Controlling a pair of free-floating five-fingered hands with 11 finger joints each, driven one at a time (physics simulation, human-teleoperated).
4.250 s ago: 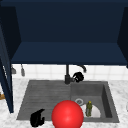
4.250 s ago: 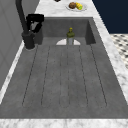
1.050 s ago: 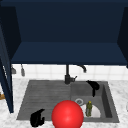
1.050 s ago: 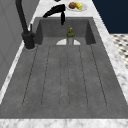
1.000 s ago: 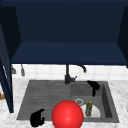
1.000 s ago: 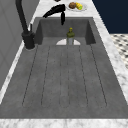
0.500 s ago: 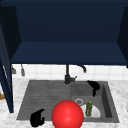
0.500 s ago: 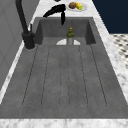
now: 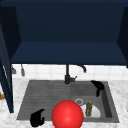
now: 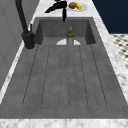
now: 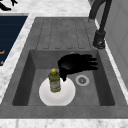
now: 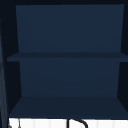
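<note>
My right hand [image 9: 98, 86] hovers open above the back right of the sink basin [image 9: 106, 100]. In the right side view its [image 11: 75, 63] straight fingers reach toward the back wall and the thumb hangs down. Just in front of it a green bottle [image 11: 54, 80] stands upright on a white plate [image 11: 63, 96] in the basin, apart from the hand. My left hand [image 9: 37, 118] stays in the air at the front left corner of the drainboard [image 9: 42, 97], fingers relaxed, holding nothing. A big red ball [image 9: 67, 114] shows at the sink's front edge.
The black faucet [image 9: 67, 75] rises behind the middle of the sink. A drain [image 11: 82, 80] lies beside the plate. A plate of food [image 10: 76, 5] rests on the counter beyond the basin. Above is an open dark blue cabinet with a shelf [image 12: 65, 57].
Since 4.2 s ago my right hand has moved from near the faucet to the right, over the basin. Over the last second it has kept drifting slightly to the right.
</note>
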